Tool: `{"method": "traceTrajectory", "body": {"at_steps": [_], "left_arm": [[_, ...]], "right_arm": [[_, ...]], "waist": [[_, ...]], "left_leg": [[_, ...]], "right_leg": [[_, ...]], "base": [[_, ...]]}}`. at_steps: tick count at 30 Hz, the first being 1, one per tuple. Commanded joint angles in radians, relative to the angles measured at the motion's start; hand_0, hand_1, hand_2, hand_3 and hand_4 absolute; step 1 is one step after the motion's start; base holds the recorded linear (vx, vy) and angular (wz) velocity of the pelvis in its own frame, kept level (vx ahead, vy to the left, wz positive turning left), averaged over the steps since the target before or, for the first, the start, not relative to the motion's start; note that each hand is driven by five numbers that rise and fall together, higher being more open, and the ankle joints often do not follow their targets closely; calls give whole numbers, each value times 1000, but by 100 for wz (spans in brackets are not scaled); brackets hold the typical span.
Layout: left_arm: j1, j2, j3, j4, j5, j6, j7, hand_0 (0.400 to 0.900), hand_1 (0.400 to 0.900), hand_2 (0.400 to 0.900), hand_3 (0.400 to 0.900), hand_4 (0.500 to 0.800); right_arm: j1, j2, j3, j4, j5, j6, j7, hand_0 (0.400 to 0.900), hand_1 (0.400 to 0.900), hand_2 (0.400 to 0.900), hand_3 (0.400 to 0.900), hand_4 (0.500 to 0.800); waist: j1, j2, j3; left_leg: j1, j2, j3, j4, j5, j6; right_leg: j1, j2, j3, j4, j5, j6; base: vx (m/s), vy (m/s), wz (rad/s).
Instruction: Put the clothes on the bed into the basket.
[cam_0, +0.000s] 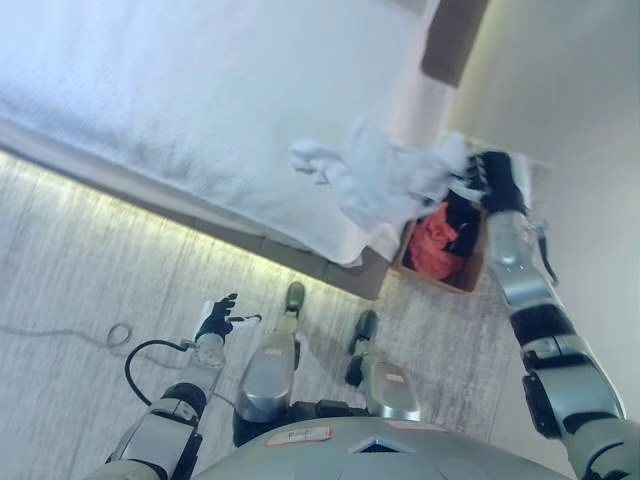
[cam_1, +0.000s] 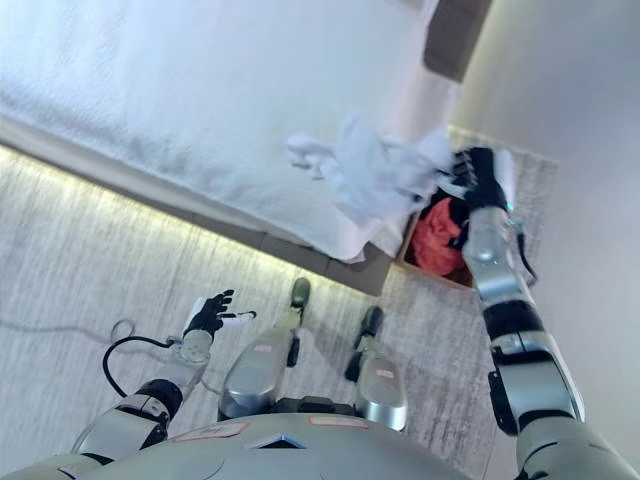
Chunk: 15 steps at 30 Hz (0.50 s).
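We see our right hand (cam_0: 487, 180) with fingers clamped on a white garment (cam_0: 375, 180) that trails off the bed's (cam_0: 200, 110) corner, above the basket (cam_0: 470, 275) holding red and dark clothes (cam_0: 435, 245). Our left hand (cam_0: 216, 318) hangs low, fingers apart.

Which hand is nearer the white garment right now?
Right. The right hand grips the white garment above the basket; the left hand hangs open over the floor, well away.
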Motion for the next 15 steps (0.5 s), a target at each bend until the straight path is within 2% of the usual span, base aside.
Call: {"method": "traceTrajectory", "body": {"at_steps": [1, 6, 7, 12, 15], "left_arm": [[49, 29, 17, 62, -5, 1, -5, 900, 900, 900, 900, 800], [86, 45, 48, 96, 4, 17, -27, 900, 900, 900, 900, 800], [88, 49, 48, 119, 12, 22, -28, 900, 900, 900, 900, 800], [102, 42, 51, 161, 16, 29, -40, 900, 900, 900, 900, 800], [115, 36, 48, 165, 21, 33, -50, 900, 900, 900, 900, 800]], "right_arm": [[50, -171, -90, -18, 21, -29, -61, 400, 400, 400, 400, 500], [71, -233, -184, 63, 45, -1, -78, 400, 400, 400, 400, 500], [67, -252, -203, 133, 65, 0, -87, 400, 400, 400, 400, 500], [26, -296, -186, 291, 119, 5, -63, 400, 400, 400, 400, 500], [0, -306, -163, 314, 130, 11, -37, 400, 400, 400, 400, 500]], "waist": [[-12, 43, -150], [-32, 36, -215], [-37, 32, -224], [-45, 29, -246], [-50, 31, -250]], "left_leg": [[55, 14, -13, -4, -103, 16], [107, 32, 1, -5, -125, 11], [114, 36, 4, -5, -126, 8], [132, 53, 17, -5, -131, -1], [134, 59, 22, -5, -129, -5]], "right_leg": [[57, -5, 7, 48, -83, 26], [97, 10, 20, 54, -105, 23], [103, 16, 25, 55, -110, 21], [116, 30, 38, 41, -111, 13], [114, 39, 48, 35, -110, 8]], "base": [[87, -83, -14], [65, -77, -11], [30, -76, -8], [12, -66, -9], [-3, -54, -7]]}}
